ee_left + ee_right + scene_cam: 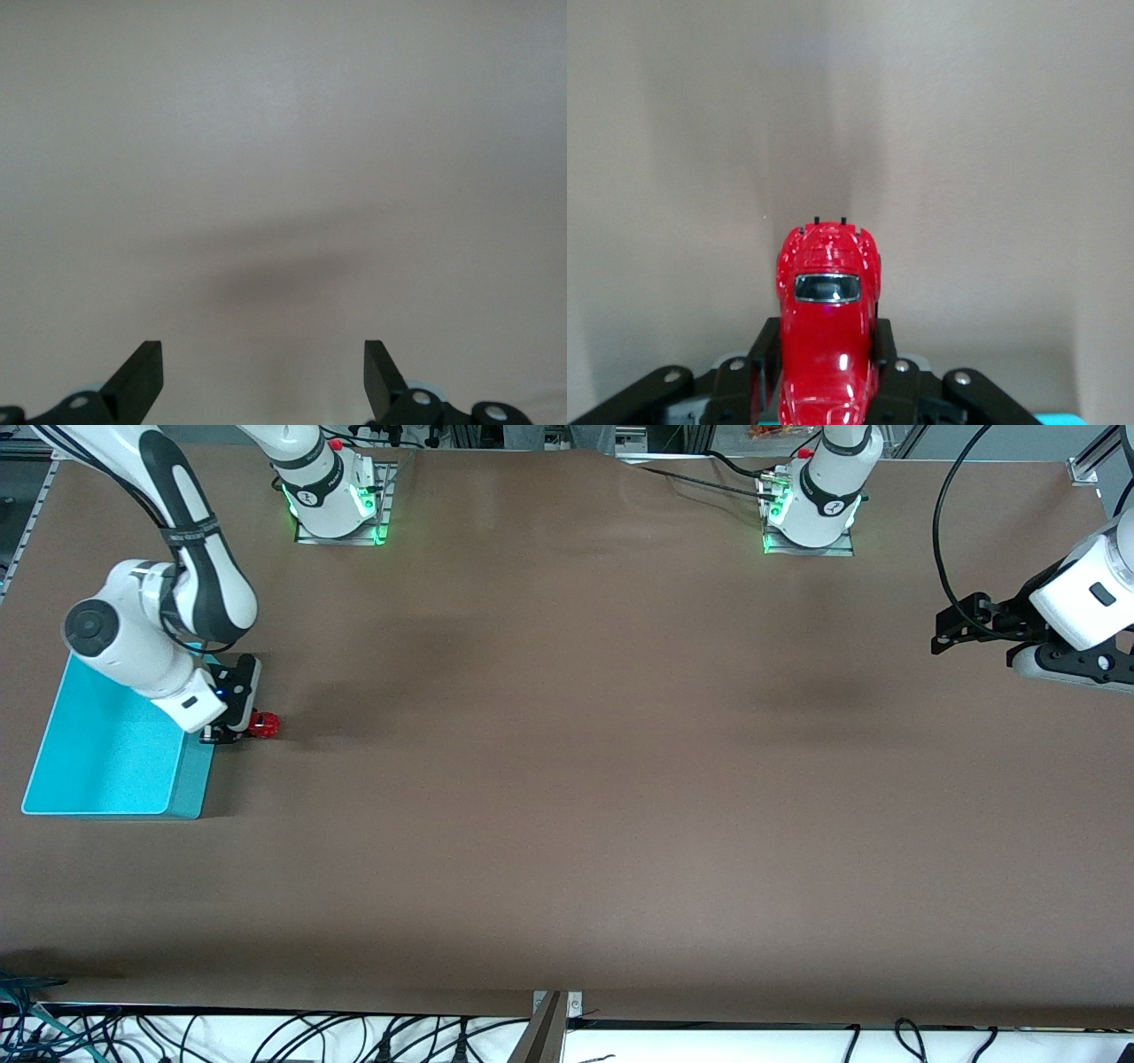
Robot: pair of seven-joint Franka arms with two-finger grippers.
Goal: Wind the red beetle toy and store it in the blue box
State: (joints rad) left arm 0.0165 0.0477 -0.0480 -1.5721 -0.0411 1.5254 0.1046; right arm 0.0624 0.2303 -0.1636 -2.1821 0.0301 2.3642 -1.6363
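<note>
Front view: the bench [567,779] is covered in plain brown. The blue box [106,753] sits at the right arm's end of the bench, open side up. The right arm reaches down from its base across the box's upper part, so that corner is hidden. The right hand [237,731] is just beside the box wall, on the side toward the left arm's end. Its fingers are clamped on the red beetle toy [263,725], which sticks out past the fingertips and is outside the box, up in the air above the brown surface. The left hand [943,631] hangs over the left arm's end of the bench, well apart from toy and box; this arm waits.

Left wrist view: the left hand [263,376] shows two dark fingertips [140,376] standing wide apart, nothing between them, bare brown surface below.

Right wrist view: the right hand [827,372] grips the toy [828,328] by its flanks, one finger on each side. The glossy red body points away from the wrist, with one dark window on top. A sliver of the box [1056,419] shows at the frame edge.
</note>
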